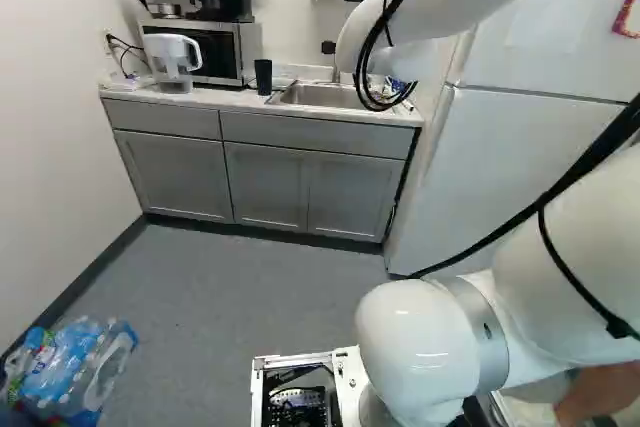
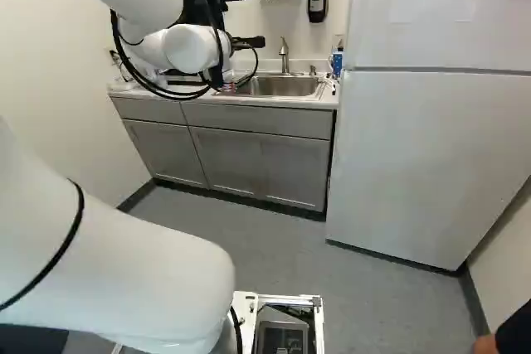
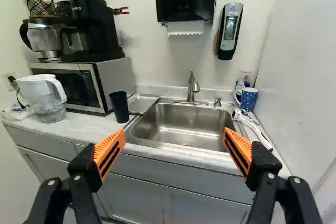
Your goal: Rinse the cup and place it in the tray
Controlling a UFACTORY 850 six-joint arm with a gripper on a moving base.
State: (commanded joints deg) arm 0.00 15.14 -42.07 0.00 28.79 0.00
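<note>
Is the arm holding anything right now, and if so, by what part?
Nothing is held: the gripper is open, and the black cup stands on the counter.

The arm (image 2: 187,49) hides the black cup (image 3: 119,107) in the right base view; edges cut off the fridge (image 2: 431,138) and pod rack (image 3: 38,7)

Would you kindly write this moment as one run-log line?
hand: open, holding nothing | black cup: standing on counter, beside tray | tray: beside sink | faucet: no water visible
</note>
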